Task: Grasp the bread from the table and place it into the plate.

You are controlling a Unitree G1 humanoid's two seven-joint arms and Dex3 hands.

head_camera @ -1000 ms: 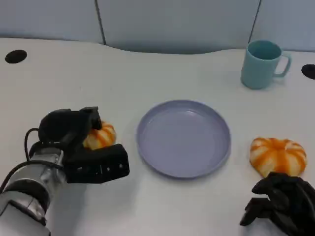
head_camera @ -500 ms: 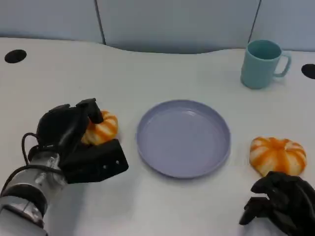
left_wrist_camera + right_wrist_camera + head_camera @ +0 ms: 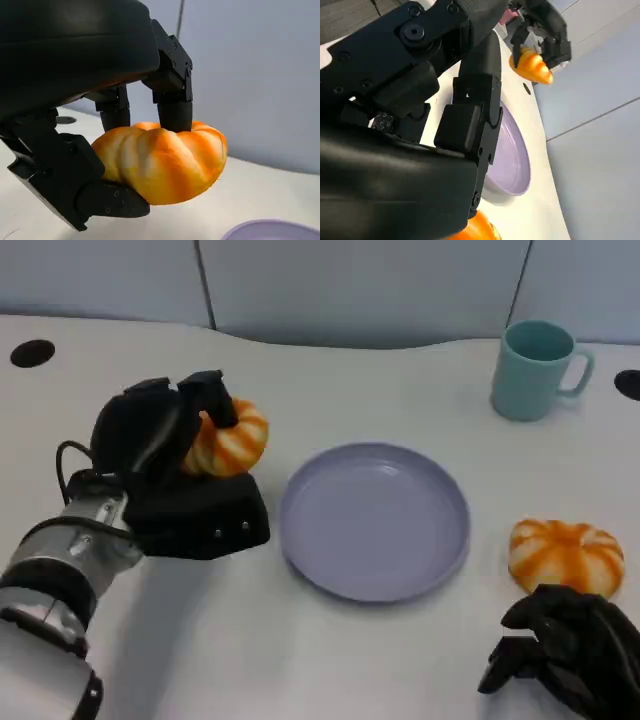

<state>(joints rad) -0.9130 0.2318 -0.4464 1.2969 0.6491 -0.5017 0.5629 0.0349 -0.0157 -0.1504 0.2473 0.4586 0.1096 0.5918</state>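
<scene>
Bread (image 3: 232, 443) held in left hand (image 3: 165, 455) beside plate (image 3: 375, 580).

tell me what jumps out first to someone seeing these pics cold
The left hand grips an orange-striped bread lifted off the white table, left of the lavender plate, which has nothing on it. A second bread of the same look lies on the table right of the plate, just beyond the right hand. A teal mug stands at the far right.
</scene>
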